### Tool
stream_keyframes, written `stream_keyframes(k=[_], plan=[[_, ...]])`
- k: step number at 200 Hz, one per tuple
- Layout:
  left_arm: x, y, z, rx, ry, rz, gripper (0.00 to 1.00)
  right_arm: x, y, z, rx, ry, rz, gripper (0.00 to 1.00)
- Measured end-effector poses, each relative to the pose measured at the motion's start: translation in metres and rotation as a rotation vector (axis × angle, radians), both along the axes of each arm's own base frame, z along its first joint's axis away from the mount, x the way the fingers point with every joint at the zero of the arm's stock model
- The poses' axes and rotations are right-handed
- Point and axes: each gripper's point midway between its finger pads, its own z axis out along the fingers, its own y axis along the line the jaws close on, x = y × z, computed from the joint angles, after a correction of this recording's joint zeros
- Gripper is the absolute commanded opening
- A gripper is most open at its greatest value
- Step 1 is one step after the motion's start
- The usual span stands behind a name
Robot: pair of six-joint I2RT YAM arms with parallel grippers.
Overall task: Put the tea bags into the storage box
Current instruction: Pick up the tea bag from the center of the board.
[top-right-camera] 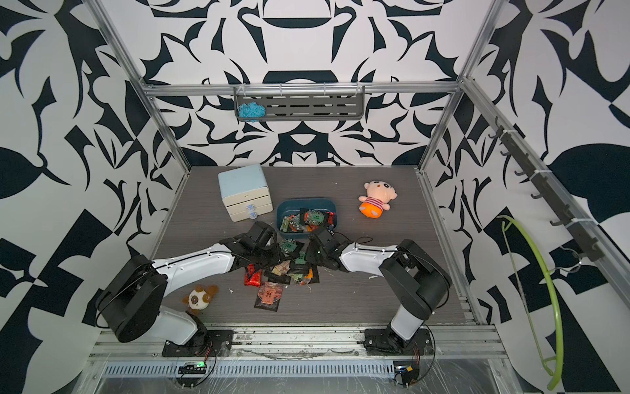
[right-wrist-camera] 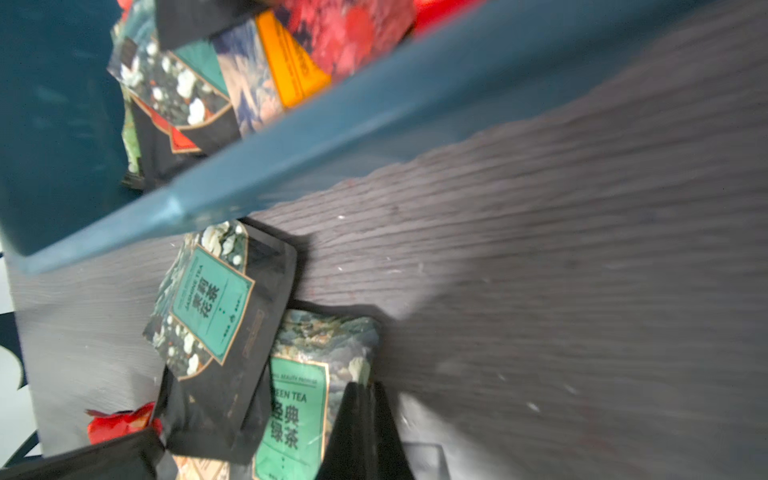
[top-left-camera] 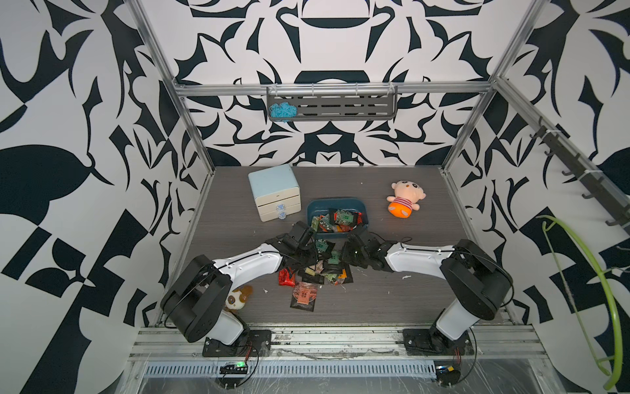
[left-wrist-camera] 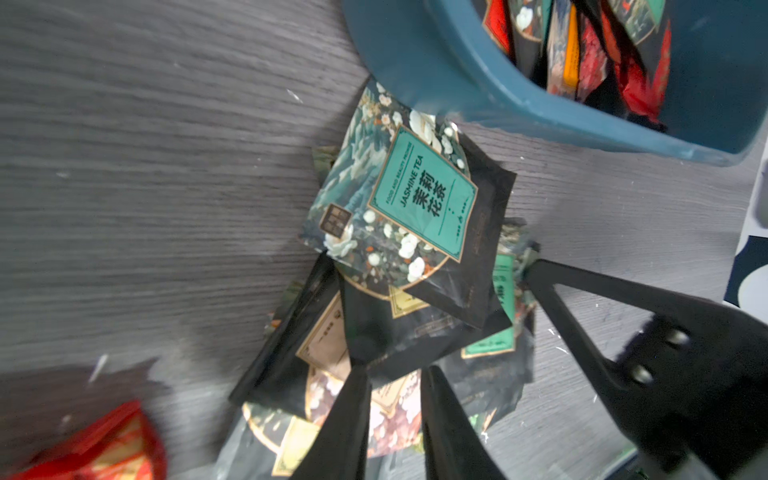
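Tea bags (top-left-camera: pixel 324 269) heaped on grey table (top-left-camera: pixel 392 300) just before teal storage box (left-wrist-camera: pixel 415 62), more inside it; jasmine sachet (left-wrist-camera: pixel 419 199) on top reads "JASMINE TEA 茉莉花茶", green tea sachet (right-wrist-camera: pixel 295 415) beside it "GREEN TEA 经典绿茶"; left gripper (left-wrist-camera: pixel 397 374) narrowly parted over heap, right gripper (right-wrist-camera: pixel 365 386) clenched at green tea sachet's edge, hold unclear.

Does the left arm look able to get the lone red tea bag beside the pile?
Likely yes: the red tea bag lies uncovered on bare table, close to the left gripper.
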Motion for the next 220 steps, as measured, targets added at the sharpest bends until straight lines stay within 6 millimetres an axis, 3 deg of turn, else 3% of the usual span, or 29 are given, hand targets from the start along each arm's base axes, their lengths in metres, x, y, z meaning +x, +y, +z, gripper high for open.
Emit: stream_keyframes(k=[82,143,175,220], plan=[[0.006,0.010,0.016,0.025,-0.064,0.028,0.28,-0.010,-0.032,0.057,-0.050,-0.098,-0.018,0.00],[0.014,0.021,0.034,0.042,-0.135,0.072,0.29,-0.023,-0.075,0.104,-0.170,-0.187,-0.043,0.00],[0.021,0.033,0.049,0.032,-0.176,0.113,0.29,-0.010,-0.089,0.142,-0.190,-0.262,-0.073,0.00],[0.020,0.064,0.081,-0.004,-0.287,0.197,0.32,0.035,-0.088,0.184,-0.200,-0.327,-0.101,0.00]])
